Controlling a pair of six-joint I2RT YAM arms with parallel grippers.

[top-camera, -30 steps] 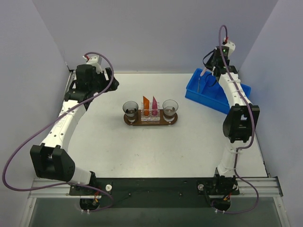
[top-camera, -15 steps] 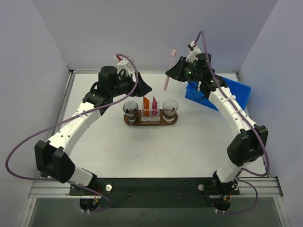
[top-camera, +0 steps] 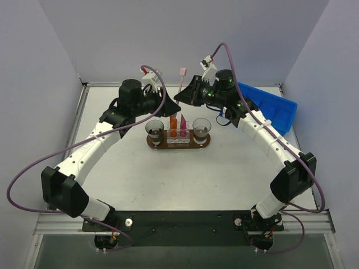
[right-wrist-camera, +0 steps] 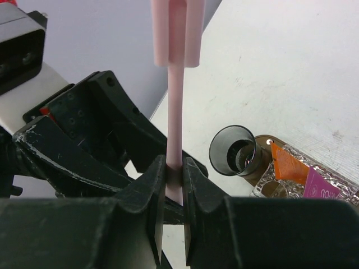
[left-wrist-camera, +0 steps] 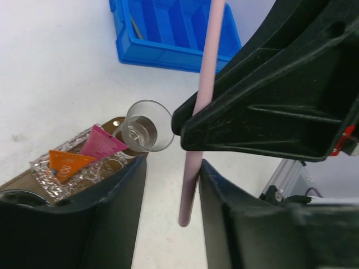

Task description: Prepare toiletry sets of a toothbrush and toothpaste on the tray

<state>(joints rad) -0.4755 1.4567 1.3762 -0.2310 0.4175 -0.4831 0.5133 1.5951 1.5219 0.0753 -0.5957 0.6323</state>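
Note:
The pale-pink toothbrush [top-camera: 180, 84] stands nearly upright in the air just behind the tray [top-camera: 207, 143], head up. My right gripper [top-camera: 181, 96] is shut on its handle [right-wrist-camera: 174, 140]. My left gripper [top-camera: 170, 107] is open around the handle's lower end [left-wrist-camera: 190, 185]; the stick lies against one finger [left-wrist-camera: 224, 213], with a gap to the other. Orange toothpaste [top-camera: 173, 124] and magenta toothpaste [top-camera: 183, 128] stand upright in a clear holder at the middle of the dark-brown tray.
Two clear glasses [top-camera: 155, 129] [top-camera: 201, 127] stand on the tray, one at each end. A blue plastic bin [top-camera: 270, 105] sits at the back right. Grey walls close in the table on three sides.
My right gripper carried the toothbrush from above the blue bin leftward to behind the tray. My left arm swung right to meet it, and its jaws narrowed around the handle's lower end.

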